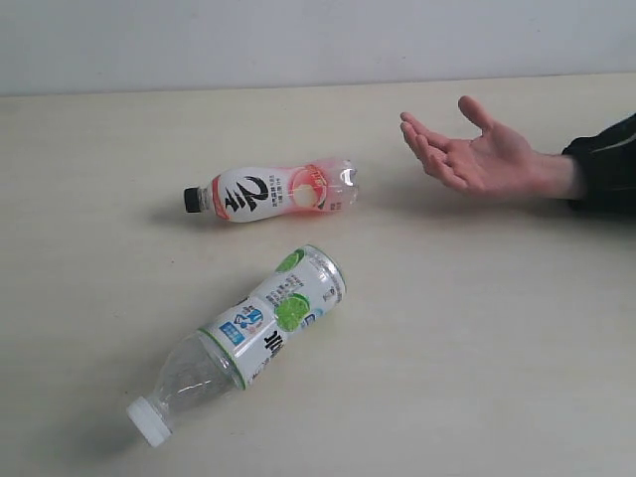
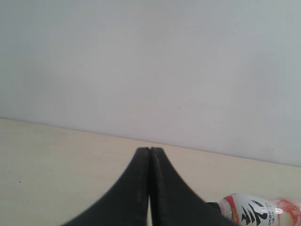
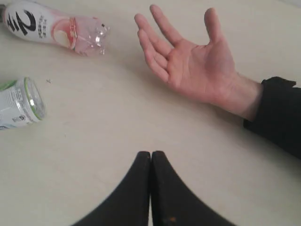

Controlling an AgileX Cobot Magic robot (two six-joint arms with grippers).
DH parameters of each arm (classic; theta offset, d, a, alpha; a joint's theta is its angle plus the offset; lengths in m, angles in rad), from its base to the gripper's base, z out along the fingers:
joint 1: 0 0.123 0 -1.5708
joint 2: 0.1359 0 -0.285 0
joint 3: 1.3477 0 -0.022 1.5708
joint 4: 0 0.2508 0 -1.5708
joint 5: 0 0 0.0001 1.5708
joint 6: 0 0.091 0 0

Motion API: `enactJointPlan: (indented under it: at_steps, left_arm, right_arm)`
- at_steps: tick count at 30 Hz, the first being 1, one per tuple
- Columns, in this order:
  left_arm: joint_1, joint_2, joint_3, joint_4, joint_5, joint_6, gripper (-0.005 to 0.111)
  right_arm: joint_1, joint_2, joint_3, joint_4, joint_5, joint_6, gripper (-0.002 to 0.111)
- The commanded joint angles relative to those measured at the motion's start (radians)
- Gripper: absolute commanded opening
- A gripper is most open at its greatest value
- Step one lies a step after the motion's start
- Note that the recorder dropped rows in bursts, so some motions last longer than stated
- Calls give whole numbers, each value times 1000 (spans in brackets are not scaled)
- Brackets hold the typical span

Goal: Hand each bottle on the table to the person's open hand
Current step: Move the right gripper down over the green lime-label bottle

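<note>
Left claw matte black, two smooth fingers flaring from narrow tips, right claw identical

R jaws pressed together; pink btl, green btl, palm-up hand.

A pale, matt bench with faint wood grain carries two clear, glossy plastic bottles. The pink-white bottle has a crinkled, glinting base and a black plastic cap. The green-lime bottle wears a shiny printed film label and a white plastic cap. The black sleeve looks like soft cloth. The left end effector and right end effector are smooth matt black.
</note>
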Motion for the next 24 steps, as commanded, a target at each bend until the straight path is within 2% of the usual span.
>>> enactJointPlan:
  at_steps: [1,6,9,14,20,24]
  left_arm:
    - [2,-5,3,0,-6,-6,1]
    - [2,-5,3,0,-6,-6,1]
    - [2,-5,3,0,-6,-6,1]
    - [2,-5,3,0,-6,-6,1]
    - [2,-5,3,0,-6,-6,1]
    - [2,-5,3,0,-6,-6,1]
  right_arm:
    - [1,75,-24,39,7,-66,0]
    - [1,227,-134,280,61,-351,0]
    - [1,321,-222,361,117,-431,0]
    - [63,467,-363,278,193,-432,10]
    - [202,617,-475,220,186,-520,18]
    - [285,702,-489,198,179,-667,37]
